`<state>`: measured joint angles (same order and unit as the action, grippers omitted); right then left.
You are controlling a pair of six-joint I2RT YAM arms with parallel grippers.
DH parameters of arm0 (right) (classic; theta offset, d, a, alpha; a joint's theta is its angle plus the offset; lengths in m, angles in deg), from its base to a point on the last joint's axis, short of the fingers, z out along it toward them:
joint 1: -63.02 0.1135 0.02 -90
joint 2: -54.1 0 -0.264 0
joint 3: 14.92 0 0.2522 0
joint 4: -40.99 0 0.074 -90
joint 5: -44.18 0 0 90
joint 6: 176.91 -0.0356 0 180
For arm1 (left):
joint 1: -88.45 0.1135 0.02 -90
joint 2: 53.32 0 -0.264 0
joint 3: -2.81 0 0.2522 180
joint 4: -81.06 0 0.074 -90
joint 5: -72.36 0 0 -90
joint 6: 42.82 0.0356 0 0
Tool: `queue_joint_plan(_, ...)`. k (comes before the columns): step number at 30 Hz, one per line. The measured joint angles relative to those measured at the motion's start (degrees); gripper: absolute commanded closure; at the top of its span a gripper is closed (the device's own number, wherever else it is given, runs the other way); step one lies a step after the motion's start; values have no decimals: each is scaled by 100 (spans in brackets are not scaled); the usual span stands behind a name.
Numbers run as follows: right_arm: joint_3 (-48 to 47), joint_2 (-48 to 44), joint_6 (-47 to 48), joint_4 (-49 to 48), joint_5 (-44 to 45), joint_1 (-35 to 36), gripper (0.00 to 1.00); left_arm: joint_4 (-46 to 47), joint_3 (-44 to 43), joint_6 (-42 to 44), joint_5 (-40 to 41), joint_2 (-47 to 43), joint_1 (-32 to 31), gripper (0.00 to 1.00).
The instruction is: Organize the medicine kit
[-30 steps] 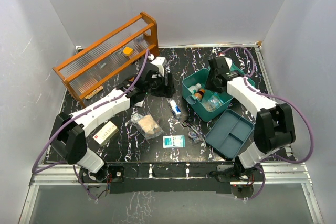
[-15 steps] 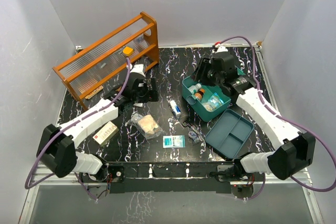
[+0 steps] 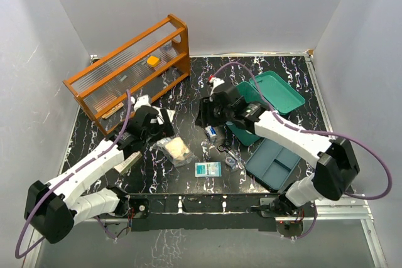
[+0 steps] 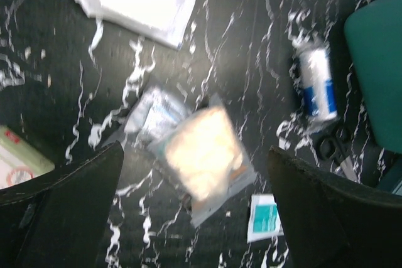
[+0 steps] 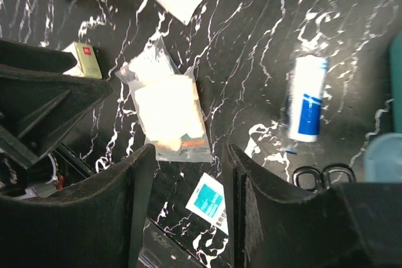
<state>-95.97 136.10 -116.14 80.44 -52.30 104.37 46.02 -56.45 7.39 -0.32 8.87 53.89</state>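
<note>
Teal medicine kit point(image 3: 276, 92), smooth rounded plastic, lies lid-open near the right rear corner of the marbled worktop point(image 3: 195, 73), its box mostly hidden under the right arm point(image 3: 289, 136). Left wrist: the left gripper point(image 4: 195, 152) spreads wide and empty above a crinkly clear pouch point(image 4: 204, 161) with beige filling; everything is blurred. Right wrist: the right gripper point(image 5: 187, 155) gapes narrower, empty, with a white-and-blue tube point(image 5: 306, 98) off to one side.
</note>
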Motion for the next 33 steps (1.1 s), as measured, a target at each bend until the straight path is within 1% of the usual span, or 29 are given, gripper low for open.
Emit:
queue_joint_plan(4, 2, 407, 0, -57, 28, 402, 57, -343, 343, -450, -280, -330, 0, 3)
queue_joint_plan(9, -2, 1222, -17, -55, 81, 804, 63, -409, 737, -935, -791, -553, 0, 22)
queue_joint_plan(12, -2, 1674, -70, -26, 111, 927, 66, -238, 1040, -1167, -1084, -614, 0, 31)
queue_joint_plan(18, 0, 2100, -282, -28, 190, 1047, 69, 273, 1572, -1576, -1513, -564, 0, 36)
queue_joint_plan(19, 0, 2114, -323, -42, 203, 1060, 69, 387, 1622, -1626, -1580, -516, 0, 39)
queue_joint_plan(21, 2, 2131, -400, -85, 205, 1073, 70, 612, 1674, -1668, -1703, -396, 0, 52)
queue_joint_plan(22, 9, 2144, -431, -116, 203, 1078, 71, 713, 1679, -1687, -1746, -339, 0, 55)
queue_joint_plan(27, 114, 2249, -632, -328, 188, 1078, 74, 914, 1676, -1709, -1794, -74, 0, 56)
queue_joint_plan(31, 299, 2262, -868, -450, 208, 1078, 74, 892, 1679, -1781, -1773, -2, 0, 49)
queue_joint_plan(33, 310, 2262, -960, -514, 243, 1078, 75, 909, 1703, -1814, -1746, -7, 0, 47)
